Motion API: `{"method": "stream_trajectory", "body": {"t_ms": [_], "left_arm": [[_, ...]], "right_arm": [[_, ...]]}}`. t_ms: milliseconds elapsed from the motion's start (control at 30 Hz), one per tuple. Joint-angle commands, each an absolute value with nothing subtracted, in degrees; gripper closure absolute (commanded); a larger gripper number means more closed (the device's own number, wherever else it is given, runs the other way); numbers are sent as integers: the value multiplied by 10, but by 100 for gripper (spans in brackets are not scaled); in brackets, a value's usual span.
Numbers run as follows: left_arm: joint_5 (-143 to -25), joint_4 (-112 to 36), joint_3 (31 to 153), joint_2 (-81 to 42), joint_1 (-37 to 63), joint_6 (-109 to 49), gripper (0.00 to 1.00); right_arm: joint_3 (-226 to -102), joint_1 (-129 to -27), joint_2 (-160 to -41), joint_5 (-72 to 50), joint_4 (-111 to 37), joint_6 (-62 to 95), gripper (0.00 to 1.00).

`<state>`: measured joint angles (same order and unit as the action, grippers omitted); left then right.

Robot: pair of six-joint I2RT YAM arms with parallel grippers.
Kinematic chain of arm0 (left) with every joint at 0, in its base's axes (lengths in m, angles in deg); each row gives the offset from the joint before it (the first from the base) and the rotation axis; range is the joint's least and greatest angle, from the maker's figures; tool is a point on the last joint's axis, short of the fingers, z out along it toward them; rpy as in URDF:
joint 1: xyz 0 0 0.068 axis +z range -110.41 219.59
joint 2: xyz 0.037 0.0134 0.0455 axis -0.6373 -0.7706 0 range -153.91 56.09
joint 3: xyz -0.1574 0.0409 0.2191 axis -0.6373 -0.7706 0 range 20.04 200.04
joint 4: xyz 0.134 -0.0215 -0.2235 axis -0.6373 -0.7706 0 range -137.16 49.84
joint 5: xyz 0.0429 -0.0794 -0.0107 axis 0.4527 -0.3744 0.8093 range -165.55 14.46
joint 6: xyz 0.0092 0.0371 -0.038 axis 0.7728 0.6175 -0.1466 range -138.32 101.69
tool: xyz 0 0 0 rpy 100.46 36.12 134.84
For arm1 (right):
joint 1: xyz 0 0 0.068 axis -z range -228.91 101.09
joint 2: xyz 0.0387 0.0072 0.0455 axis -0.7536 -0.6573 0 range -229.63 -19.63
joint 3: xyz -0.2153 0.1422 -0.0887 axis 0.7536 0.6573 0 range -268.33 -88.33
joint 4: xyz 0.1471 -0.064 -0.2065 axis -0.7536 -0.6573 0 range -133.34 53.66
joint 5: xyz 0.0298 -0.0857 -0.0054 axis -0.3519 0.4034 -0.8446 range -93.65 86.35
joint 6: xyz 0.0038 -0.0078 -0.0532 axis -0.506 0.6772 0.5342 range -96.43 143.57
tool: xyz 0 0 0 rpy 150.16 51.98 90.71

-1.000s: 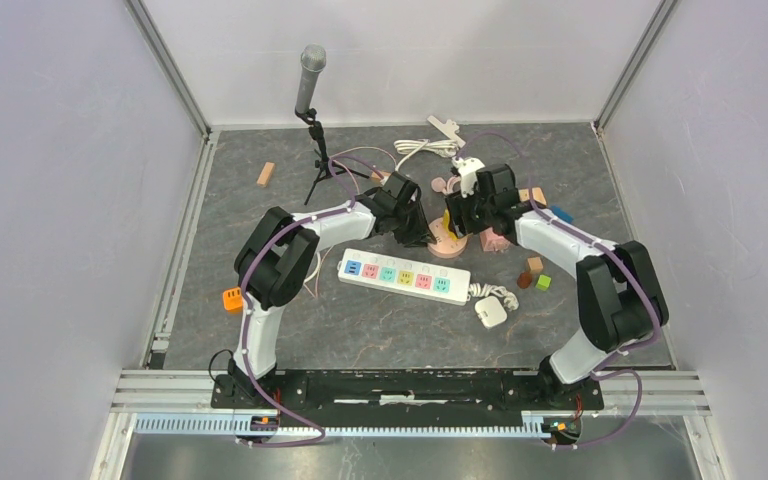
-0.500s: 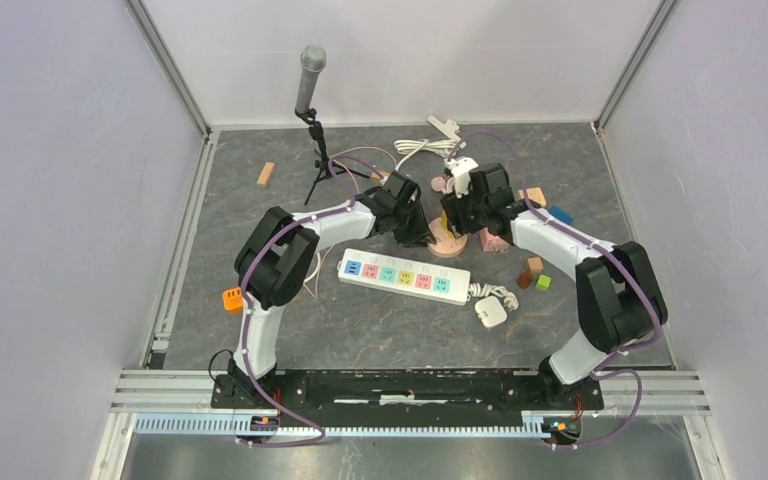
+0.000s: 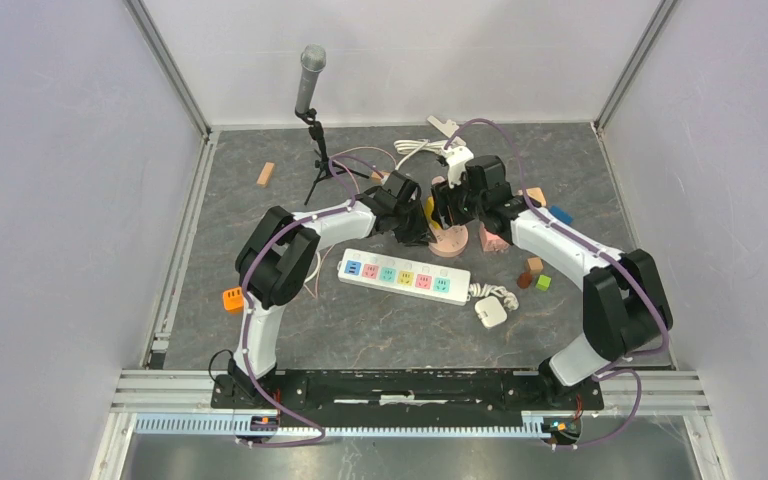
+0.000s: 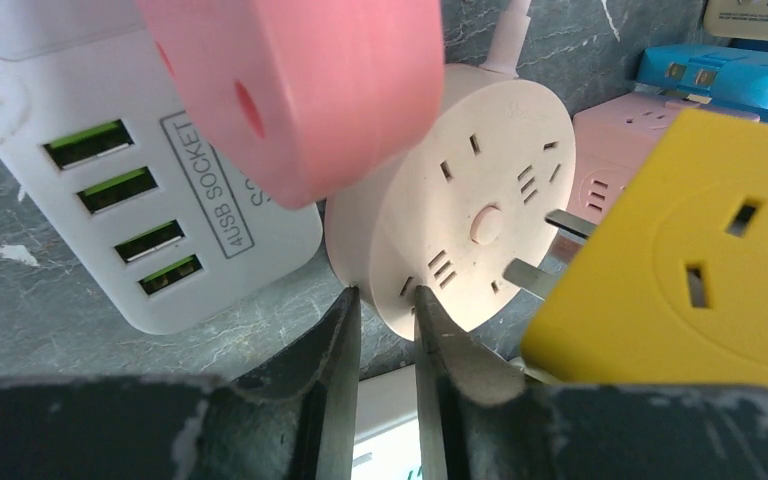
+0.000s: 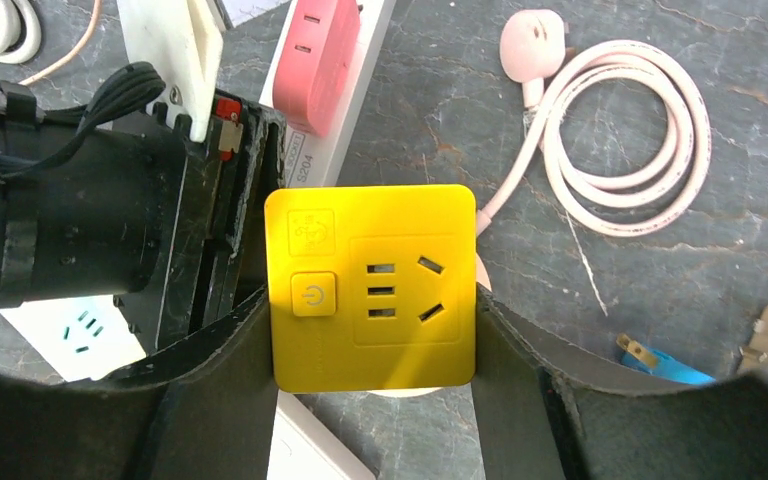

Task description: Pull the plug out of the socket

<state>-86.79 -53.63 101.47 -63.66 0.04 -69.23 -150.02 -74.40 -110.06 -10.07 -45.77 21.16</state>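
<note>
Grey marbled tabletop, with a white multi-outlet power strip lying near. Your right gripper is clamped on the yellow cube-shaped plug adapter. Your left gripper, fingers nearly together, bears on the rim of the round pale-pink socket. Note the metal prongs showing bare between cube and disc: the plug appears all but free. What remains, on this judgement, is to lift it well clear.

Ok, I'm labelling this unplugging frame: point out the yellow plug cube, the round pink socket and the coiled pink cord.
yellow plug cube [image 5: 372, 288]: right wrist view, middle of its slotted face.
round pink socket [image 4: 470, 170]: left wrist view, flat face above the centre button.
coiled pink cord [image 5: 532, 42]: right wrist view, its plug head.
</note>
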Motion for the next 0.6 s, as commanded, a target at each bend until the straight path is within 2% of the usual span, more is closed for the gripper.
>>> {"method": "stream_trajectory", "body": {"t_ms": [0, 167, 300, 400, 567], "left_arm": [[-807, -625, 988, -678, -3, -661, 68], [-828, -579, 989, -621, -3, -622, 57], [-832, -562, 996, -554, -4, -574, 41], [-808, -586, 999, -505, -3, -548, 28], [-710, -640, 965, -406, 3, -512, 17]], "right_arm": [[-1530, -748, -1058, -57, -466, 221, 100], [-1525, -738, -1023, -1, -488, 202, 100], [-1491, -732, -978, 6, -484, 188, 100], [-1461, -732, -942, -53, -468, 198, 100], [-1404, -742, -899, -188, -445, 219, 100]]}}
